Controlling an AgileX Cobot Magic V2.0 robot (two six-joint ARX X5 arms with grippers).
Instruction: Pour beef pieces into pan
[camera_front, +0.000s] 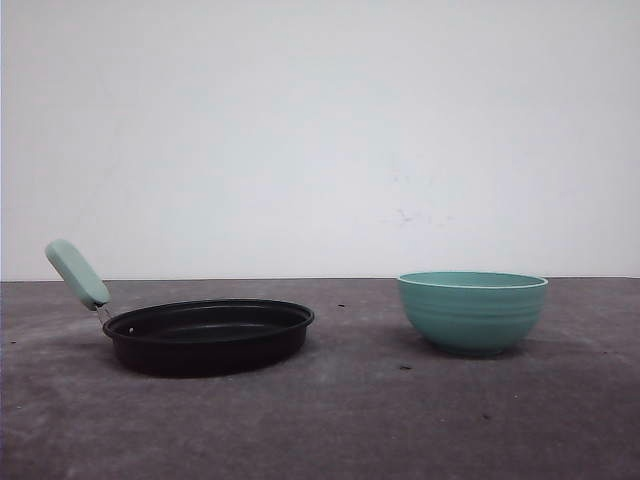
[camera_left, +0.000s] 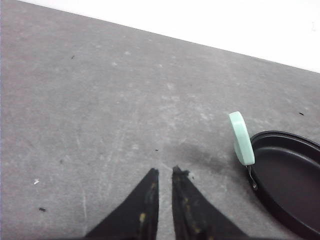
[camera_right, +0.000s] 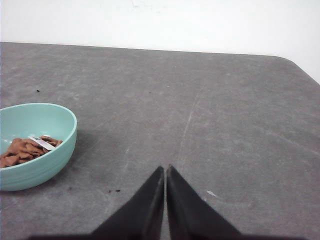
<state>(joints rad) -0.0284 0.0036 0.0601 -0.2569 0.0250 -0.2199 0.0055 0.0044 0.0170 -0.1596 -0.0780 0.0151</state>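
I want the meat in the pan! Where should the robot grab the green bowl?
Probably the bowl rim nearest the right pincer, one finger inside the wall, one outside. The bowl stands upright and open, its wall is thin, and the beef pieces lie low, leaving the rim free. The right pincer, now shut, must open first.

I was looking at a bare test bench rather than a real kitchen: a scuffed grey table (camera_front: 330, 420) against a blank white wall (camera_front: 320, 130). The only kitchen things on it were a black pan (camera_front: 208, 335) and a teal bowl (camera_front: 472, 311), set well apart like props.
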